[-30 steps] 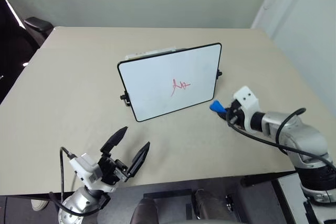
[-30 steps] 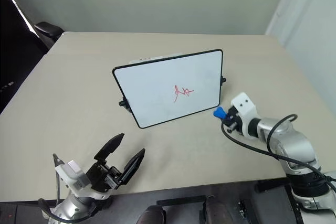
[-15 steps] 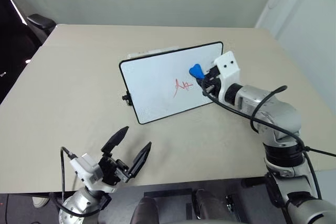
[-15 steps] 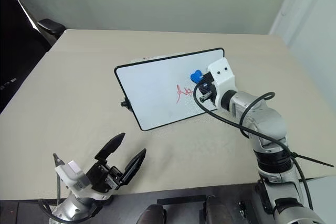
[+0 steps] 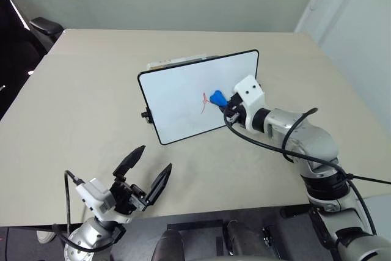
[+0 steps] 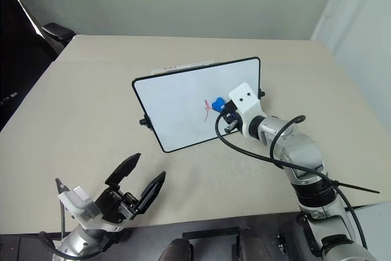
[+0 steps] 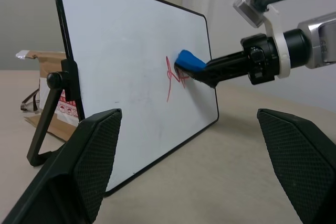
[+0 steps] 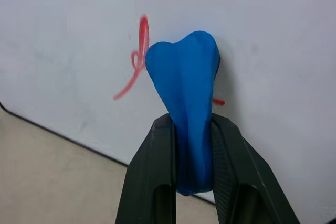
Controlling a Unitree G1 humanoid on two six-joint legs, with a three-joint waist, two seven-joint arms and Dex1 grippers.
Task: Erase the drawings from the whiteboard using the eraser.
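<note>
Here, whiteboard (image 5: 183, 93) standing tilted back on its small black stand near the middle of the beige table (image 5: 79, 108), long side down. Red drawings (image 5: 204, 102) a little right of the board's centre, partly covered. Blue eraser (image 5: 217, 97) pressed against the board face right over the scribble's right part, pinched between the two black fingers (image 8: 153, 182) of the right gripper (image 5: 225, 103), jaws clamped on the eraser. Right arm reaching in from the board's right side, white housing just off the board's right edge. Left gripper (image 5: 143, 173) well in front of the board, near the table's front edge, touching nothing, jaws wide apart. Behind the board, a small cardboard box (image 7: 44, 85) with a red-and-white label, close to the stand.
</note>
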